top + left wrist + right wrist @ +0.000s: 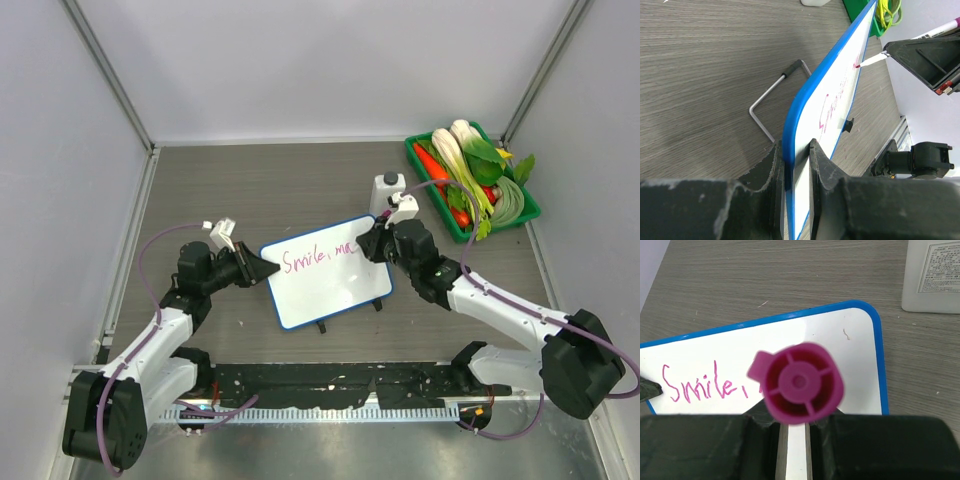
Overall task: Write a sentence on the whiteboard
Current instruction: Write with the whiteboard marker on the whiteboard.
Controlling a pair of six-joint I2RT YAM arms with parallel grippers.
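The whiteboard (330,290) looked smooth and glossy inside a blue plastic rim; the table (240,190) was matt wood-grain; the marker (800,382) was magenta plastic.

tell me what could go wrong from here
The left gripper pinches only the whiteboard's thin edge, so marker pressure might twist or slip it. The sentence ends near the board's right rim and may run out of room. The white bottle stands close behind the right gripper and could get knocked.
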